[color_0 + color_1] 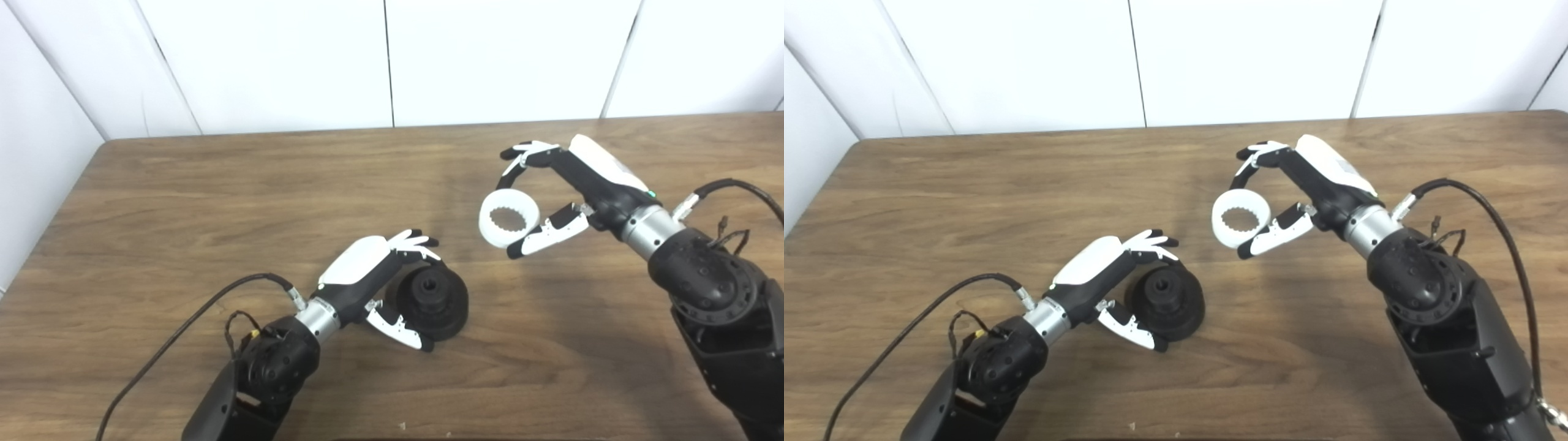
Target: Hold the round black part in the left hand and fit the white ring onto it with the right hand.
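Observation:
The round black part (432, 300) lies flat on the wooden table (245, 184), its hub with a centre hole facing up. My left hand (367, 269) grips it from the left, with fingers over its far edge and thumb against its near edge. My right hand (588, 177) holds the white ring (511, 197) between fingers and thumb, lifted above the table. The ring has a toothed inner bore that faces the camera. It is up and to the right of the black part, well apart from it. Both also show in the right eye view: the part (1167, 300) and the ring (1243, 197).
A black cable (184, 331) trails from the left wrist across the table toward the front left. Another cable (741, 184) loops off the right wrist. White wall panels stand behind the table's far edge.

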Controlling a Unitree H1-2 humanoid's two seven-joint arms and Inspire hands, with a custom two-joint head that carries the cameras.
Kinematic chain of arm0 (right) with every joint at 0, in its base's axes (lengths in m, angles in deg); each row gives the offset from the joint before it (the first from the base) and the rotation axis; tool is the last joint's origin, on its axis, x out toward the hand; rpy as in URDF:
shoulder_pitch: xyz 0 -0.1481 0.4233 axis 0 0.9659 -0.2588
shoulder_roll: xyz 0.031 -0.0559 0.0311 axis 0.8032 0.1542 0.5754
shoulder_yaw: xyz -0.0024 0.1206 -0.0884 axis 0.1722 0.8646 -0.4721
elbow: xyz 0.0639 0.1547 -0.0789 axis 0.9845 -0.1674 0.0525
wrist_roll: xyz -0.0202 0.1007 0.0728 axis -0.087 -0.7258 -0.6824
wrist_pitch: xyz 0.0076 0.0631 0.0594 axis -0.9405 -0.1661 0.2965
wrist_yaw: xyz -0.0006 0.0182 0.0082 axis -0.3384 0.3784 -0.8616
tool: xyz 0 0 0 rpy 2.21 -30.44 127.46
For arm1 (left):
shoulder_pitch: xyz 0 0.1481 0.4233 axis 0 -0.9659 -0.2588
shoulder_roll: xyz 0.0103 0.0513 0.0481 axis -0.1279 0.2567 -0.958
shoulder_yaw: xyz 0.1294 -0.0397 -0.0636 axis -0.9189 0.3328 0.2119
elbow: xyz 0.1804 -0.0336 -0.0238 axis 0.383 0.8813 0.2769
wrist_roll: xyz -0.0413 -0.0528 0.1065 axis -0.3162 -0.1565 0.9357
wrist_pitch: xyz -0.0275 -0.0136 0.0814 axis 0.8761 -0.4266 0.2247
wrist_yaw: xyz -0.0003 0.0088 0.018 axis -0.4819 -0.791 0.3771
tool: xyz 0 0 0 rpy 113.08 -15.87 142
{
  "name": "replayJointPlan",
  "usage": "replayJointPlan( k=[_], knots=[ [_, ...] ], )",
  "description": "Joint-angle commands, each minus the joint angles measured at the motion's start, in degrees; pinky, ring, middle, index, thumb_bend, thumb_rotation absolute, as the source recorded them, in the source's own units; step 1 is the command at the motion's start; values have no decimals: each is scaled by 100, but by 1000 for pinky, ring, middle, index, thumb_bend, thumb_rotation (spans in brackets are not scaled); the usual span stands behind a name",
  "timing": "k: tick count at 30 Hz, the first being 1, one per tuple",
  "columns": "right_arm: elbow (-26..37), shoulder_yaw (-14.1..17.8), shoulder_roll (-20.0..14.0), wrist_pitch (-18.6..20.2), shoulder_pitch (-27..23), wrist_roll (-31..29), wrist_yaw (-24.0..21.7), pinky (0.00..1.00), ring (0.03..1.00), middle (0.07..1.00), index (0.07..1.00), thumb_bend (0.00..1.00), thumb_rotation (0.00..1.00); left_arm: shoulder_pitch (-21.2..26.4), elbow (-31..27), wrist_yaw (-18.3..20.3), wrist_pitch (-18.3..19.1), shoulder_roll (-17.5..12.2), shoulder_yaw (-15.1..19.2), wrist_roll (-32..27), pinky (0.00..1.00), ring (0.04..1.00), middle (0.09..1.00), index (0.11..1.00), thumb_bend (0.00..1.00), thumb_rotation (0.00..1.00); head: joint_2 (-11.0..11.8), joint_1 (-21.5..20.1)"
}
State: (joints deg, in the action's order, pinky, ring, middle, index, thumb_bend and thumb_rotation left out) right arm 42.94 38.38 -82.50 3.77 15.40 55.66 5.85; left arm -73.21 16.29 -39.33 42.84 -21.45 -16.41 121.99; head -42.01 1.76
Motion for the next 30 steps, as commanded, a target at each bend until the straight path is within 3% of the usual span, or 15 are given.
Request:
replayJointPlan(
  k=[1,6,30],
  knots=[
    [323,-81,117,11,-164,-15,-85,924,957,862,487,525,145,93,94,24,36,-34,-27,75,840,979,918,620,845,172,-7,21],
    [438,-190,197,75,-176,38,-211,971,963,864,487,525,147,104,88,32,66,-24,-29,70,844,983,922,624,845,165,-12,21],
    [376,-760,652,29,-155,366,-445,977,966,860,487,525,150,92,10,53,122,-19,-31,107,853,982,921,629,841,172,-79,87]
  ],
)
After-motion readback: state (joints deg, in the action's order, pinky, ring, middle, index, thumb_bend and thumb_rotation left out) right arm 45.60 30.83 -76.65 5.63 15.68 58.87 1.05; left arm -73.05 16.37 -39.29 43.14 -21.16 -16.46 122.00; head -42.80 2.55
